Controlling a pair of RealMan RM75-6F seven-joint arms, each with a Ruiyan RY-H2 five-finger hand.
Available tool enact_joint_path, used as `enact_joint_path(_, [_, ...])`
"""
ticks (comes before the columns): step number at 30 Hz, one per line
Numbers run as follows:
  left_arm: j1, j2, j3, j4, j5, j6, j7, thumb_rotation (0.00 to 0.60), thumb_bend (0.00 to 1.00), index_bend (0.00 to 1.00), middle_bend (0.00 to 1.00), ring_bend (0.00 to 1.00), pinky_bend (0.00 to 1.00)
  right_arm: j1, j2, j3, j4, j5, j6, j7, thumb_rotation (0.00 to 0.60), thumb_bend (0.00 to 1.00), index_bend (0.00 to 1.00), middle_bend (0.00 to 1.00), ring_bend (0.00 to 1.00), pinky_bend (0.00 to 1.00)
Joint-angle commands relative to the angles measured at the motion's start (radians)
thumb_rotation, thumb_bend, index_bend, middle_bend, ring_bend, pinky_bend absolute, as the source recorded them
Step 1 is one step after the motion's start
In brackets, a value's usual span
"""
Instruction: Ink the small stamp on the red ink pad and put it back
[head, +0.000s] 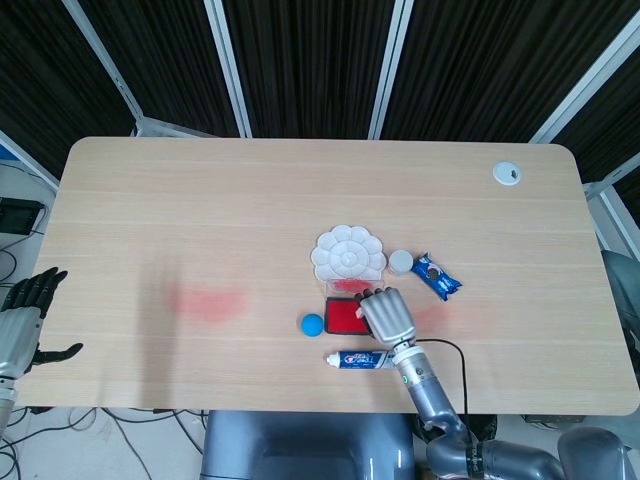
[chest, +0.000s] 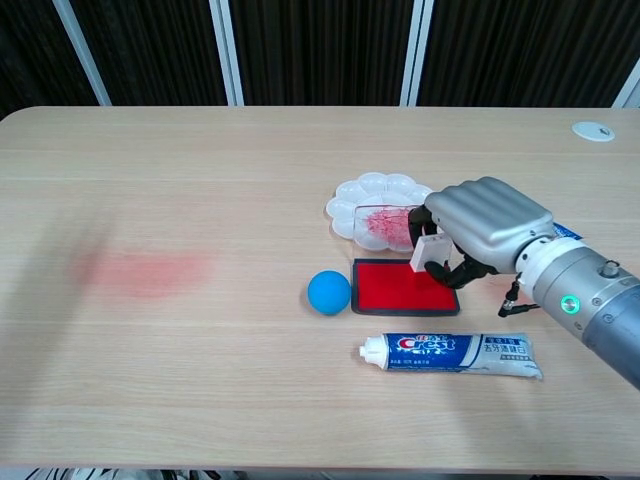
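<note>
At the centre right of the chest view, the right robot hand (chest: 487, 222) pinches the small stamp (chest: 429, 251) — a white block — with its base just above the right part of the red ink pad (chest: 396, 286). Just left of the pad sits a blue ball (chest: 329, 292); below it lies a toothpaste tube (chest: 450, 352); above it, a white paint palette (chest: 372, 199). The left robot hand (head: 28, 310) hangs off the tabletop (head: 200, 200) at the head view's lower left — fingers apart, holding nothing.

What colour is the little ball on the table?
Blue. The ball shows best in the chest view, just left of the ink pad.
</note>
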Motion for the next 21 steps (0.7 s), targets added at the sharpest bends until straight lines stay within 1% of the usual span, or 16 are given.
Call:
enact_joint_path(1, [0.000, 0.002, 0.000, -0.001, 0.000, -0.001, -0.004, 0.600, 0.03, 0.00, 0.00, 0.00, 0.00, 0.004, -0.017, 0.001, 0.016, 0.007, -0.005, -0.003, 0.600, 0.70, 0.81, 0.69, 0.59, 0.64])
enact_joint_path(9, [-0.002, 0.005, 0.000, -0.003, -0.001, -0.006, -0.011, 0.600, 0.03, 0.00, 0.00, 0.00, 0.00, 0.016, -0.063, 0.004, 0.066, 0.008, -0.008, 0.006, 0.600, 0.70, 0.81, 0.69, 0.59, 0.64])
enact_joint_path(21, [-0.004, 0.005, 0.000, -0.005, -0.005, -0.011, -0.012, 0.600, 0.03, 0.00, 0.00, 0.00, 0.00, 0.020, -0.094, -0.005, 0.125, 0.009, -0.020, 0.019, 0.600, 0.71, 0.82, 0.69, 0.60, 0.64])
